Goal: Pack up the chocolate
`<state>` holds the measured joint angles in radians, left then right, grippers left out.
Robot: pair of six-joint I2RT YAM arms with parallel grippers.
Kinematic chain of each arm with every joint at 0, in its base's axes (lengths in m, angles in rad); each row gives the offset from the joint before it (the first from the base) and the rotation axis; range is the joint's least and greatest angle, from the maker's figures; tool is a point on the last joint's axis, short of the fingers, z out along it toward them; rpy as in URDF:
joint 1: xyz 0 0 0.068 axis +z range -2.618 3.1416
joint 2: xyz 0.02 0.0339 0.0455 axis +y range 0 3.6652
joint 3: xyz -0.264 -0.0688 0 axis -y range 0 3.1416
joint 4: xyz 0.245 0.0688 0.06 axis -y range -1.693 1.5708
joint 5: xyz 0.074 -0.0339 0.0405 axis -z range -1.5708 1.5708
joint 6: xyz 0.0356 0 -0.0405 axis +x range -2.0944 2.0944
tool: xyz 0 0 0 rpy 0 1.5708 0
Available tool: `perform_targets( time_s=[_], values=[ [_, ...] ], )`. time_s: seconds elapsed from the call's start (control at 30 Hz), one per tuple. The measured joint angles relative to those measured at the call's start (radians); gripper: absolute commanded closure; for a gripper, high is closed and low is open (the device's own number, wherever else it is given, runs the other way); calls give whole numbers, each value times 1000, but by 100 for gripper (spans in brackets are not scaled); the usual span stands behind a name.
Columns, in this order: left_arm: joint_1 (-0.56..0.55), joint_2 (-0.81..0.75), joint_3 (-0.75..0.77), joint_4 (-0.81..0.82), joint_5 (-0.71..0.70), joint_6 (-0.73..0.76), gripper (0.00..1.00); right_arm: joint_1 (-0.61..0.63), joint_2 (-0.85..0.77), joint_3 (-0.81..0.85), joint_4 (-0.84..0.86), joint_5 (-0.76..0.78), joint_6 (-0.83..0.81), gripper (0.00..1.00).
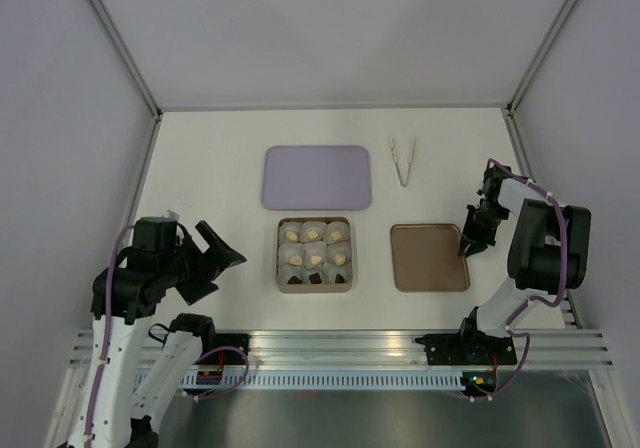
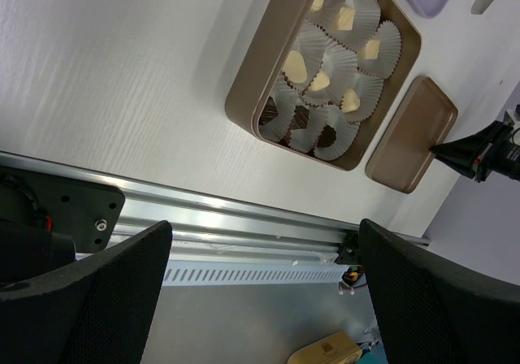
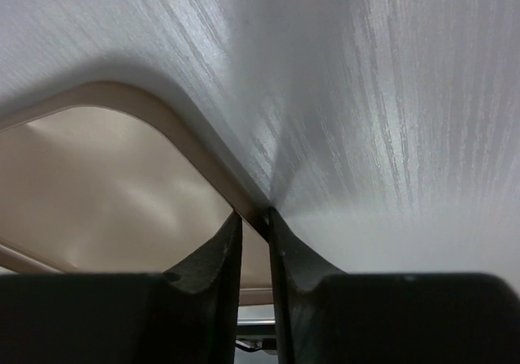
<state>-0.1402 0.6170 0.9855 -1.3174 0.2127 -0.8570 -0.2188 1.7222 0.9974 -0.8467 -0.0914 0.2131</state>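
**Near edge.** Aluminium rail (image 1: 340,343) along the front of the white desk (image 1: 220,138), nearer than the brown box (image 1: 278,258).

**Left of the box.** Left arm (image 1: 150,268), raised above the desk. The left jaws are spread wide, fingers (image 2: 81,299) far apart, and grip nothing.

**The box.** Brown, square and uncovered, it sits flat on the desk. Inside are white crinkled paper cups (image 2: 394,43) in three rows. The chocolate (image 1: 316,259) is all inside, one piece to a cup. Six pale cream pieces (image 2: 294,63) fill the two farther rows. Three dark brown squares (image 2: 301,119) fill the nearest row.

**Right of the box.** Brown lid (image 1: 430,257), lying hollow side up, just beside the box but apart from it. The right arm (image 1: 545,248) reaches down to the lid's right edge. The right jaws are drawn in to a narrow slit, fingers (image 3: 215,254) pinching the lid's rim along a straight side.

**Beyond the box.** Lavender rectangular tray (image 1: 316,177), flat on the desk, near the box's far side.

**Beyond and right of the box.** Metal tongs (image 1: 402,158), lying on the desk, well apart from the box.
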Motion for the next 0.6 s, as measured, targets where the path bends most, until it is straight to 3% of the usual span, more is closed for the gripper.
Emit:
perform_targets(
  time_s=[0.03, 0.1, 0.13, 0.37, 0.6],
  values=[
    [0, -2, 2, 0, 0, -3, 0, 0, 1, 0, -1, -2, -2, 81],
    [0, -5, 6, 0, 0, -7, 0, 0, 3, 0, -3, -9, -5, 98],
    [0, -7, 7, 0, 0, -9, 0, 0, 5, 0, -8, -16, -11, 100],
    [0, 16, 32, -8, 0, -10, 0, 1, -13, 0, -29, -34, -16, 100],
    [-2, 140, 166, -14, 22, -10, 0, 2, -230, -6, -63, -47, 2, 100]
  ],
)
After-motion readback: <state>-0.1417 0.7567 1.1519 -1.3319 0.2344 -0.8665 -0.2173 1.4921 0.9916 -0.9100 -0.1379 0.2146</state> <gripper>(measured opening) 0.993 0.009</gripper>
